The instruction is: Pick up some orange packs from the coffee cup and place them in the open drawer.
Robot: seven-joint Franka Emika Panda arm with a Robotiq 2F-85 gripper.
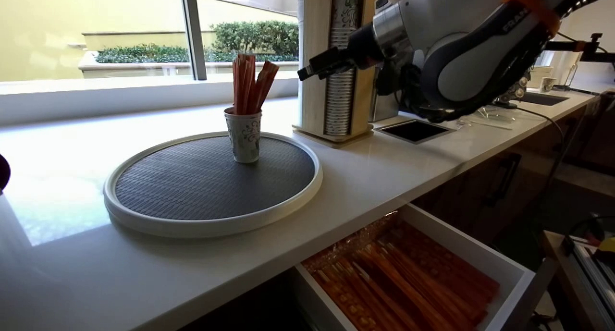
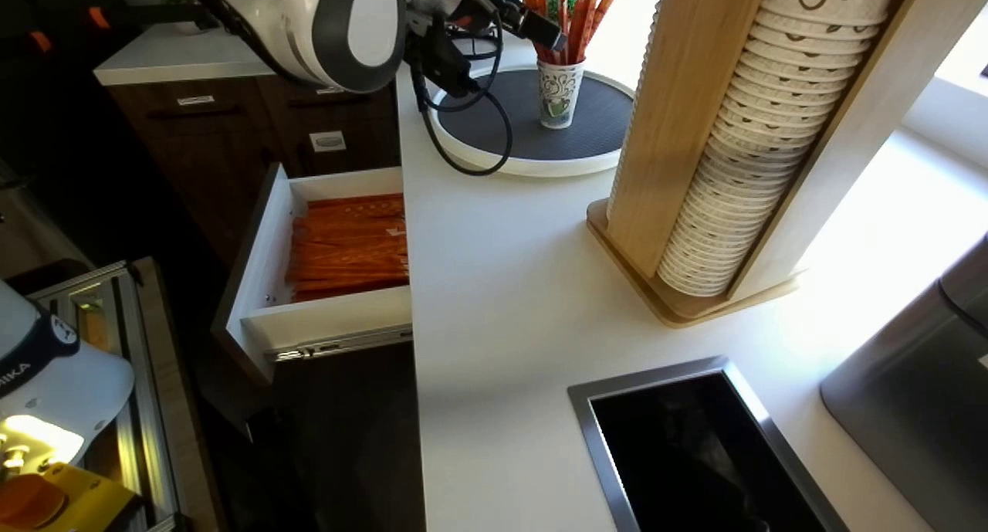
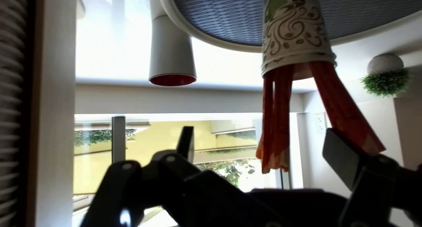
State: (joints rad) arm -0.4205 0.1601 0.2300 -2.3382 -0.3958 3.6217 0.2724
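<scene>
The coffee cup (image 1: 246,139) stands upright on the round grey tray (image 1: 211,226) and holds a bunch of orange packs (image 1: 245,86). Cup (image 2: 557,96) and packs (image 2: 579,24) also show in an exterior view. In the upside-down wrist view, the cup (image 3: 293,32) holds two bundles of packs (image 3: 278,118). My gripper (image 3: 260,148) is open and empty. One bundle appears between its fingers, the other partly behind the right-hand finger. In an exterior view my gripper (image 1: 303,72) is level with the pack tops, a short gap away. The open drawer (image 1: 473,242) below the counter holds many orange packs.
A tall wooden cup holder (image 1: 312,71) with stacked cups stands beside the tray. A metal-framed opening (image 2: 590,439) and a dark grey container (image 2: 918,377) are farther along the counter. A white vase-like object (image 3: 173,52) and a small plant (image 3: 385,78) show in the wrist view.
</scene>
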